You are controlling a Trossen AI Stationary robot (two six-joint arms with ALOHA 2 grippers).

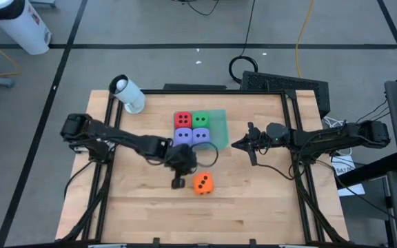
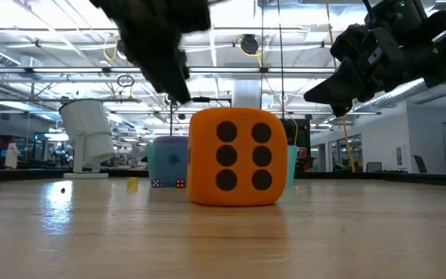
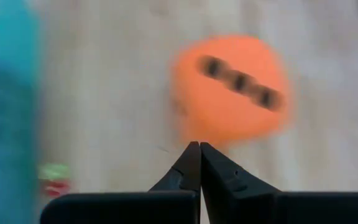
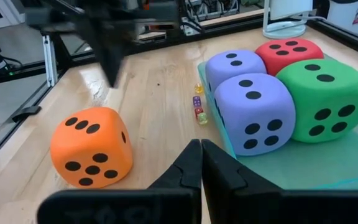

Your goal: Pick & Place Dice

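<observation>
Orange die on wood table, left claw closed beside it

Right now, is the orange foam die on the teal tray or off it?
Off: the orange foam die sits on bare wood, apart from the teal tray.

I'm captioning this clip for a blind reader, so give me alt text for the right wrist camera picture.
Four soft foam dice, two purple-blue, one red and one green, sit packed together on a flat teal tray, while an orange foam die rests alone on the wooden table. The right claw points between them, shut and empty.
</observation>
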